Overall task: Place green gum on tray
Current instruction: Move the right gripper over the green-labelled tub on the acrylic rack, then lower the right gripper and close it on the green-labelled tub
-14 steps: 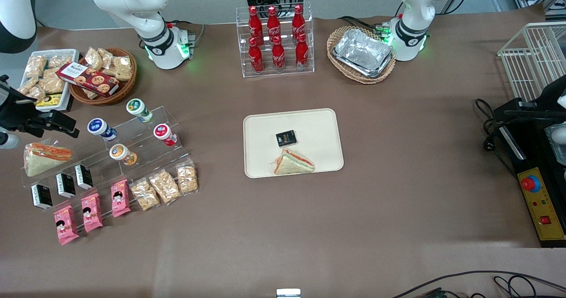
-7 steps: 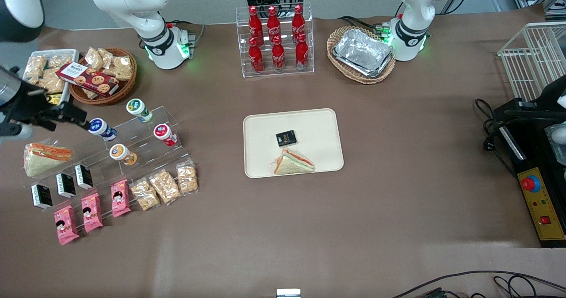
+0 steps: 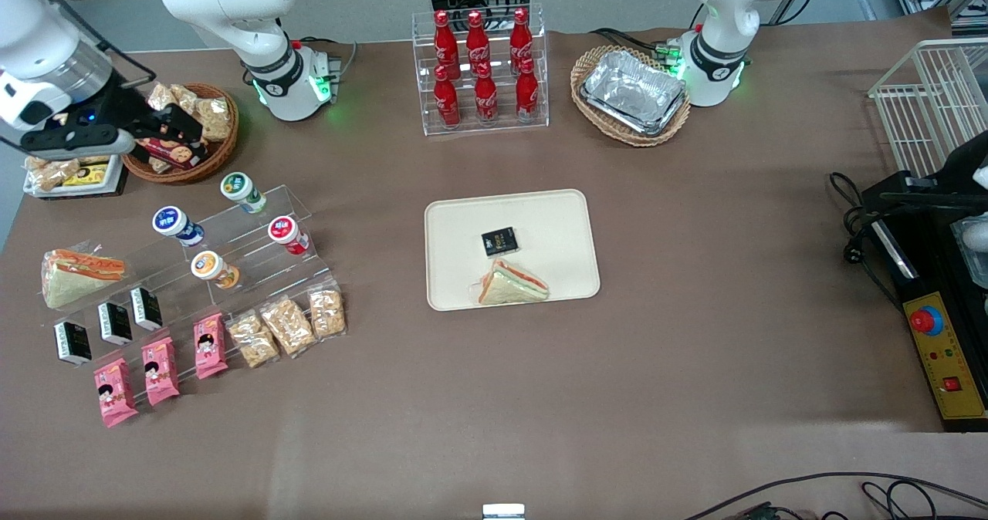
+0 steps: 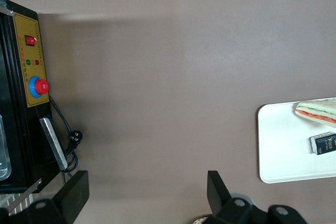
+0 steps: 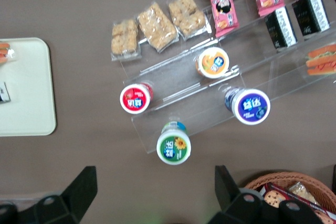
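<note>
The green gum (image 3: 241,190) is a small bottle with a green-rimmed white lid, on the top step of a clear acrylic stand (image 3: 255,231). It also shows in the right wrist view (image 5: 174,148). The cream tray (image 3: 548,219) lies mid-table, toward the parked arm from the stand, and holds a sandwich (image 3: 513,285) and a black packet (image 3: 499,241). Its edge shows in the right wrist view (image 5: 26,87). My right gripper (image 3: 179,130) hovers above the wicker snack basket, farther from the front camera than the gum. In the right wrist view the gripper (image 5: 155,182) is open and empty.
Blue-lidded (image 3: 174,221), red-lidded (image 3: 287,232) and orange-lidded (image 3: 210,267) bottles share the stand. Snack packets (image 3: 285,325) lie on its lower steps. A wicker basket of cookies (image 3: 208,153) is under my gripper. A cola rack (image 3: 482,69) and a foil tray (image 3: 633,92) stand farther back.
My gripper has swung away from the front camera, from beside the blue-lidded bottle to above the wicker snack basket. Nothing on the table has moved.
</note>
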